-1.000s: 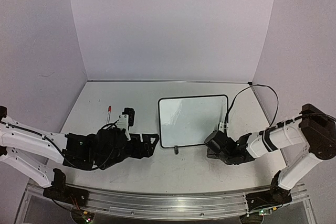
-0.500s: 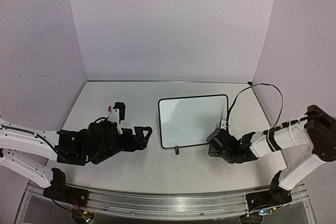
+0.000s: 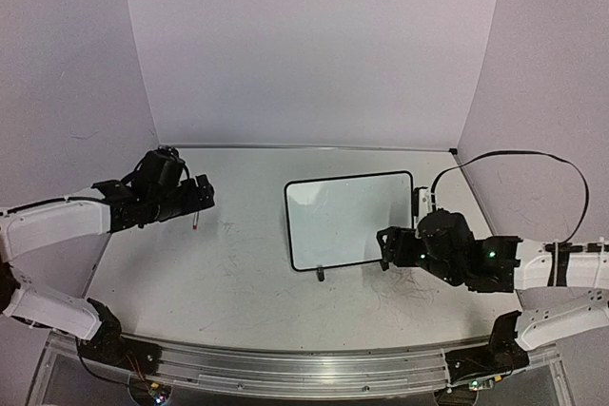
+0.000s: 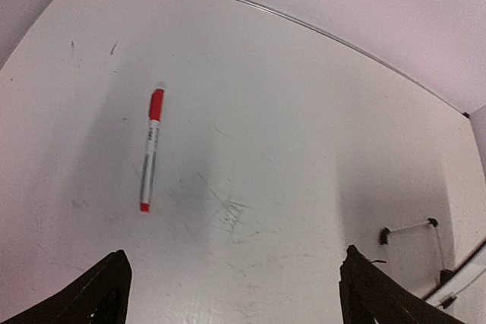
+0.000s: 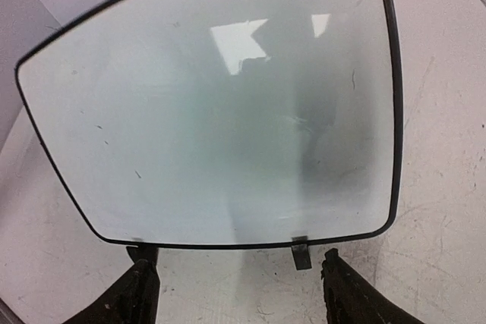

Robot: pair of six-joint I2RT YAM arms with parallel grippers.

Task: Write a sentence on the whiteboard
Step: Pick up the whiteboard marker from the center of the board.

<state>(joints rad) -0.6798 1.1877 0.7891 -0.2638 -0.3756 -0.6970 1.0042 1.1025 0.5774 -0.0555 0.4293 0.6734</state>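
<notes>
Whiteboard [image 3: 349, 221] lies on table [image 3: 247, 273], centre-right, seemingly blank. Right gripper [image 5: 239, 294] spread wide, empty, at board's near edge. Left gripper [image 4: 231, 294] spread wide, empty, above red-capped marker [image 4: 149, 149], well apart from board.

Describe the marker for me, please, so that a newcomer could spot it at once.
On the scuffed white tabletop, look at the left half, away from the black-framed whiteboard. Just beyond the open left gripper the marker lies flat, alone. It is a slim pale pen with red cap and red tail, the only red thing there.
</notes>
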